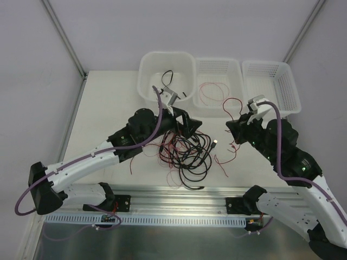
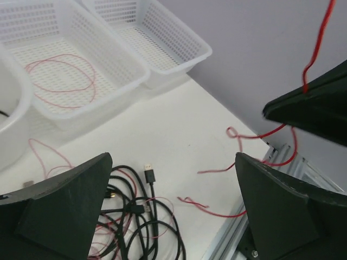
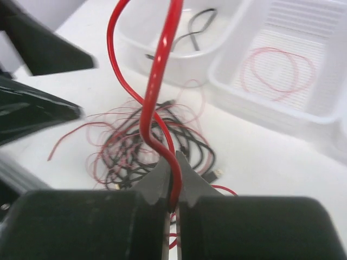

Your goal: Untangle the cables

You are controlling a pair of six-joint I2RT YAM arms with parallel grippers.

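Left gripper (image 1: 186, 124): fingers spread, hovering over far edge of tangle (image 1: 187, 154), which sits mid-table. This is the nearer arm.
Right gripper (image 3: 172, 187): pinching red wire (image 3: 154, 81), which trails left toward tangle.
Judgement: next pull should go rightward, along the wire's run, away from tangle.

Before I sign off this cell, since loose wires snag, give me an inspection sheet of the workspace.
Surface: white table.
Job's things: tangle of black cables and red wires mid-table; black cable in the tub; red wire loop in the middle basket.
Clutter: nothing seen.
Grippers: left gripper open beside the tangle; right gripper shut on a red wire.
Cables: purple arm cables along both arms.
Surroundings: right basket, metal rail, grey walls.
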